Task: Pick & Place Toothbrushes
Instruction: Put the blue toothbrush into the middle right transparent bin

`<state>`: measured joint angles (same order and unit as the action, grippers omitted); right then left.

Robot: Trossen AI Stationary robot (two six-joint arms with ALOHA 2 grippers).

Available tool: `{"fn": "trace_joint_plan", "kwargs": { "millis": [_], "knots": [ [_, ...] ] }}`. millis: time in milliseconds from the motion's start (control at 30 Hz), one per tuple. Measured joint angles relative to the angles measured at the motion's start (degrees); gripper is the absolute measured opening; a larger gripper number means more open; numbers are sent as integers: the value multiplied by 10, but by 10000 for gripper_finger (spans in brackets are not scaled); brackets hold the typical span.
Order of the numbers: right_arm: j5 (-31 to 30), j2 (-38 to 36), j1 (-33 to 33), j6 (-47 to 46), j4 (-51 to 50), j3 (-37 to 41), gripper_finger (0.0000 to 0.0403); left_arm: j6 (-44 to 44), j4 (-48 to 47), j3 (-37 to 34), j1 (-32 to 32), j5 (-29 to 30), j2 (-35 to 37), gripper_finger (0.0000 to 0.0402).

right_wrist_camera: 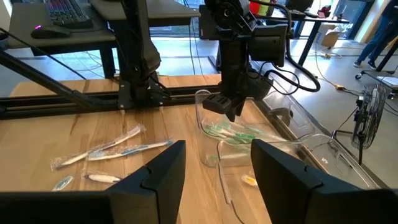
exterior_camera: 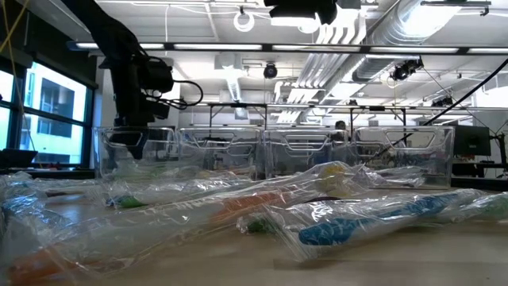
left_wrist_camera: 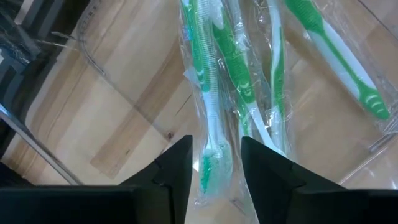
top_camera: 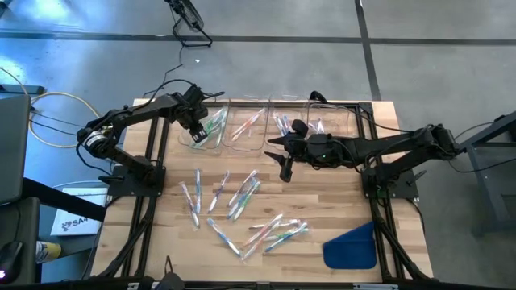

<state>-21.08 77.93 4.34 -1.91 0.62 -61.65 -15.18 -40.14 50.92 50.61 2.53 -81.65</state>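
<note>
My left gripper [top_camera: 197, 131] [left_wrist_camera: 216, 171] is open and points down into the leftmost clear bin [top_camera: 192, 145] at the table's far edge. Its fingers stand on either side of a green toothbrush [left_wrist_camera: 210, 124] in a clear wrapper, which lies on the bin floor among other green ones [left_wrist_camera: 336, 56]. My right gripper [top_camera: 285, 169] [right_wrist_camera: 216, 165] is open and empty. It hovers over the table's middle, near the far edge of the loose toothbrushes [top_camera: 242, 193]. Several wrapped toothbrushes [top_camera: 278, 229] lie flat on the wood, and they also fill the foreground [exterior_camera: 341, 230] of the low view.
Several clear bins [top_camera: 282, 125] stand in a row along the far edge and hold sorted toothbrushes, pink ones [top_camera: 246, 125] in the second. A blue flat piece [top_camera: 351, 246] lies at the near right corner. Black frame rails run along the table's left and right sides.
</note>
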Motion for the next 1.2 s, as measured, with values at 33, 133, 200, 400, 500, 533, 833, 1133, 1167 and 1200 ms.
{"fn": "trace_joint_plan", "kwargs": {
  "millis": [33,133,200,400,500,533,833,1133,1167,1200],
  "knots": [
    [0,0,0,0,0,0,176,0,0,0,0,0,0,133],
    [0,0,0,0,0,0,176,0,2,0,0,0,0,134],
    [0,0,0,0,0,0,176,0,2,0,0,0,0,134],
    [0,0,0,0,0,0,176,-86,53,0,0,-26,3,134],
    [0,0,0,0,0,0,176,-115,109,0,0,-41,23,134],
    [0,0,0,0,0,0,176,-123,122,0,0,-49,36,134],
    [0,0,0,1,0,0,176,-171,129,0,-38,-72,192,134],
    [0,0,0,-5,-1,0,176,-211,124,0,-195,-25,337,134],
    [1,0,0,-10,-1,0,176,-211,119,0,-210,-17,348,134],
    [1,0,0,-13,-1,0,176,-211,115,0,-225,-10,360,134]
  ]
}}
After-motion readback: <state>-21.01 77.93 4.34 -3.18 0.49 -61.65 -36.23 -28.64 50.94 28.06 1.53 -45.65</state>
